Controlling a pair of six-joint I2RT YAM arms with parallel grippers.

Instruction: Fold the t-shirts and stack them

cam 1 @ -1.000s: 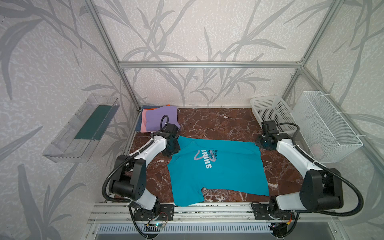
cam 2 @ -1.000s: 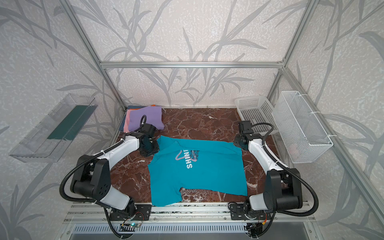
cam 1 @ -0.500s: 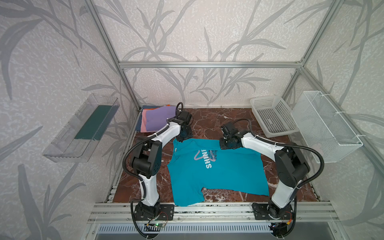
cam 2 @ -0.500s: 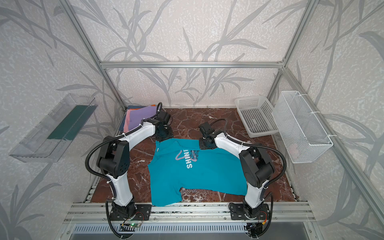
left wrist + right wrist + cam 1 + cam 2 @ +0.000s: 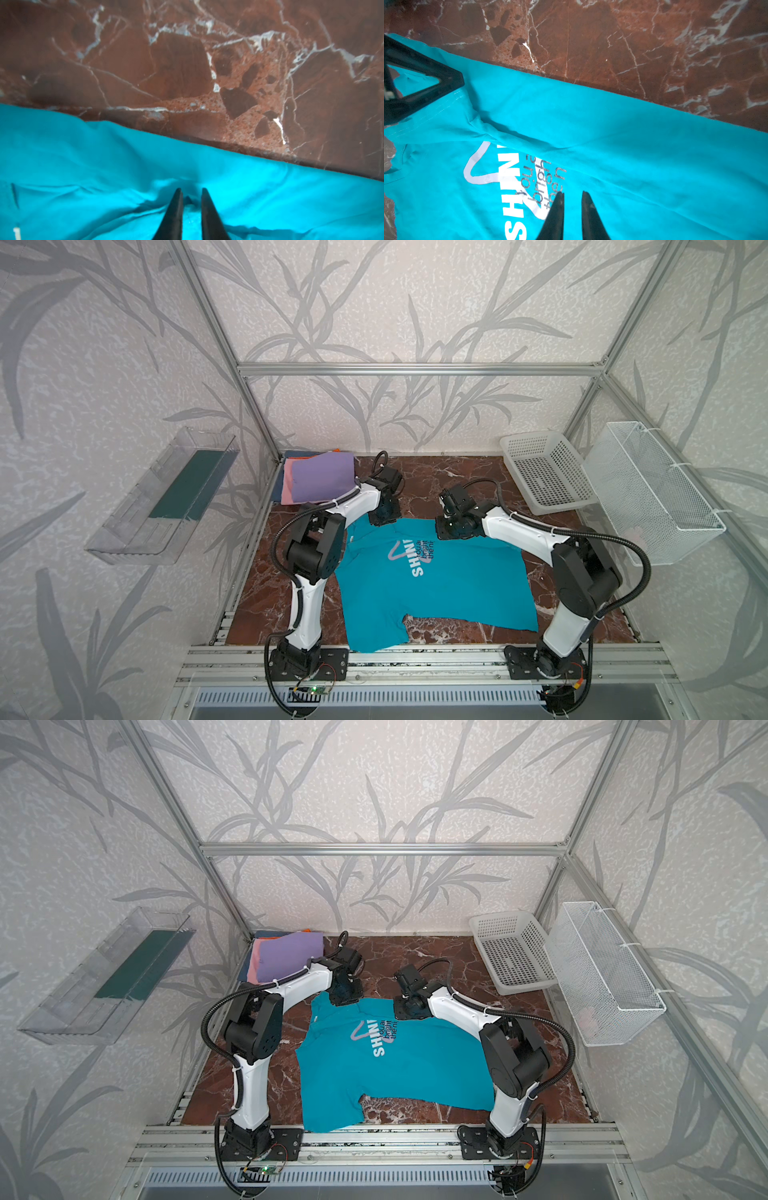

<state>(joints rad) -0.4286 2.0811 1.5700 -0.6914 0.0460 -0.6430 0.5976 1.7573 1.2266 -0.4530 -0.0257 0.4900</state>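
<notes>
While the left tool (image 5: 191,190) pinches the teal tee (image 5: 436,585), folded tees (image 5: 322,479) lie behind.

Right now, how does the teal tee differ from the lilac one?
The teal tee lies partly folded, print and a sleeve showing; the lilac tee is folded to a rectangle. The teal tee lies alone mid-table; the lilac tee tops a stack in the far left corner. The left gripper and right gripper are at the teal tee, neither at the lilac tee. Both lie flat.
</notes>
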